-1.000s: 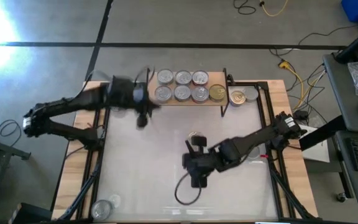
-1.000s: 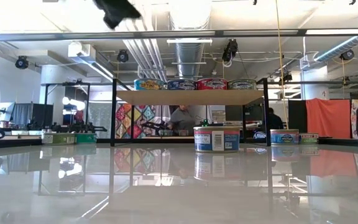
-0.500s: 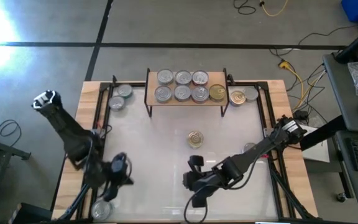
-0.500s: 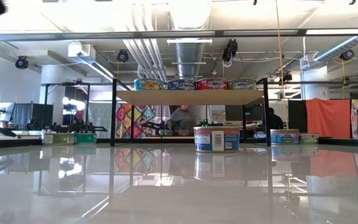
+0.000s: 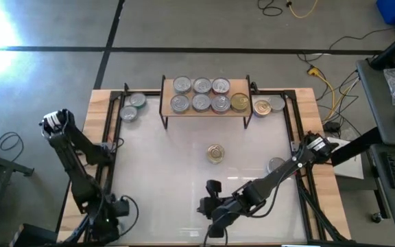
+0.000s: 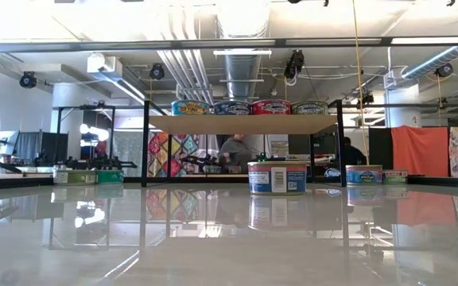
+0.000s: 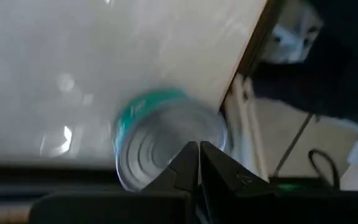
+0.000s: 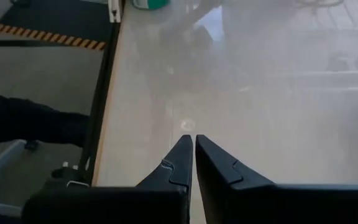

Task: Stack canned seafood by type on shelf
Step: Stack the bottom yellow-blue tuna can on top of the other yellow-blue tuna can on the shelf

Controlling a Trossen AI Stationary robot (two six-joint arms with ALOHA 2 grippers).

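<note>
Several silver-topped tins and one gold-topped tin point(image 5: 239, 103) stand on the light-wood shelf point(image 5: 204, 112) at the table's far side; the low view shows their sides point(image 6: 231, 107). A gold-topped tin point(image 5: 215, 152) stands on the white table in front of the shelf. My left gripper point(image 7: 198, 148) is shut at the table's near left corner point(image 5: 118, 209), over a silver-topped, teal-sided tin point(image 7: 166, 146). My right gripper point(image 8: 193, 140) is shut and empty above bare table near the near edge point(image 5: 203, 207). My left gripper's shut fingertips point(image 7: 191, 155) stand over the teal-sided tin's silver top point(image 7: 166, 155), which stands flat on the table beside the wooden edge. I cannot tell whether they touch it.
More tins stand on the table left of the shelf point(image 5: 132, 106), right of it point(image 5: 262, 107) and near the right edge point(image 5: 275, 165). A black frame and wooden border point(image 5: 300, 137) run round the white top. People and equipment show in the room beyond point(image 6: 233, 151).
My left gripper has swung from the shelf's left end toward the table's near edge, ending at the near left corner over the tin there. My right gripper has drawn back from the table's middle toward the near edge. The tins have stayed where they were.
</note>
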